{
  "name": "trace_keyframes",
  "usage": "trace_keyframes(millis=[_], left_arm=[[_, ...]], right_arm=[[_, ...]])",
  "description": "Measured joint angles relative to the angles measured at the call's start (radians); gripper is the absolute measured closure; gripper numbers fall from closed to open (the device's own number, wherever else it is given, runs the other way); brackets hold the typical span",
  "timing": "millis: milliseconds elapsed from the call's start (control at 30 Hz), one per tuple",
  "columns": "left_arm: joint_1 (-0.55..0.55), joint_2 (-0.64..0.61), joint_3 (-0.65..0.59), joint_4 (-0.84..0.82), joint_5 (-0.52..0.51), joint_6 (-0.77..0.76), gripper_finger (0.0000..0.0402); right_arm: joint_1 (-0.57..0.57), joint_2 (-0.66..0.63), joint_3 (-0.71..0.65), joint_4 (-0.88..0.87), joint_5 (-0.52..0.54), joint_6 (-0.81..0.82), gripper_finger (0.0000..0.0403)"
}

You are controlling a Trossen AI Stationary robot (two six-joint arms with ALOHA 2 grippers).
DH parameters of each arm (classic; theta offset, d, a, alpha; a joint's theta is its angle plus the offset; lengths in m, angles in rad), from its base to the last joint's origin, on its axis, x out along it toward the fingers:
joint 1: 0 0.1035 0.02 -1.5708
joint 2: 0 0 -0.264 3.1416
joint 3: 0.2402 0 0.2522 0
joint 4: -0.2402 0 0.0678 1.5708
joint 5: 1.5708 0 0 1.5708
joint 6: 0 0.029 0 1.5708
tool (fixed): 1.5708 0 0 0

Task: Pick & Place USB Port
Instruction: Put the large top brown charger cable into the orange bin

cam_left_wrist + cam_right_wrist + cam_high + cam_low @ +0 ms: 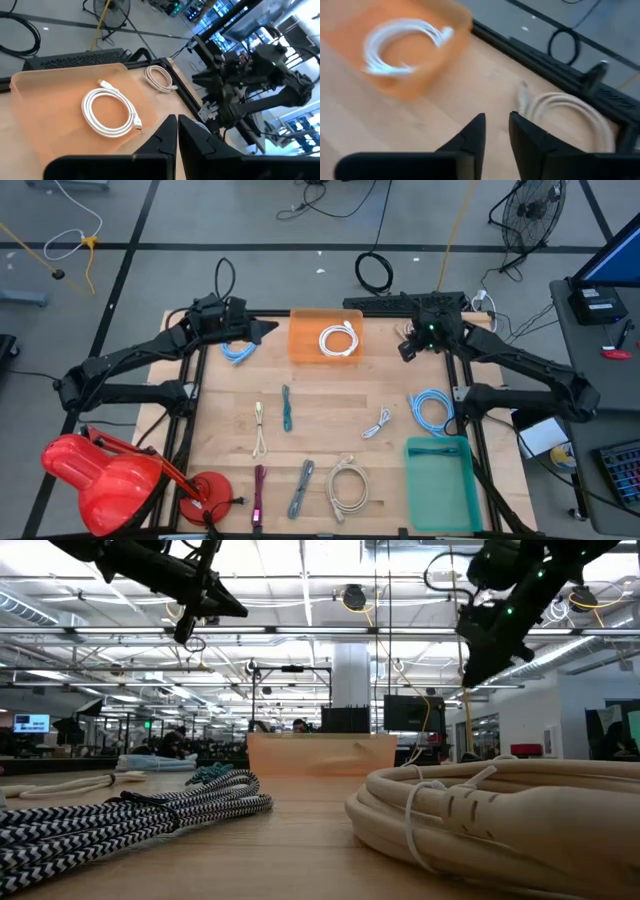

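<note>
The right gripper [496, 131], jaws slightly parted and empty, hangs at the table's far right over a coiled beige USB cable [570, 117] lying just ahead, right of the orange tray [305, 340]. The left gripper [177, 131], closed, waits far left.

Far centre: the orange tray [303, 340] holds 1 coiled white cable [338, 340]; bare wood lies open on both sides of it and just near of it. Mid-table cables are spaced apart, with passable lanes between them. Near right, the green tray [440, 488] blocks the corner. Near left, the red lamp [100, 473] overhangs the edge.
</note>
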Motion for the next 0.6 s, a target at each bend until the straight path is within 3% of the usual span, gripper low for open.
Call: trace_keyframes(millis=[367, 600], left_arm=[[0.001, 0.000, 0.000, -0.001, 0.014, 0.006, 0.0385], [0.000, 0.000, 0.000, -0.002, 0.048, 0.005, 0.0385]], right_arm=[[-0.137, 0.241, 0.000, -0.009, -0.055, -0.128, 0.0243], [-0.166, 0.355, 0.000, -0.015, -0.055, -0.227, 0.0221]])
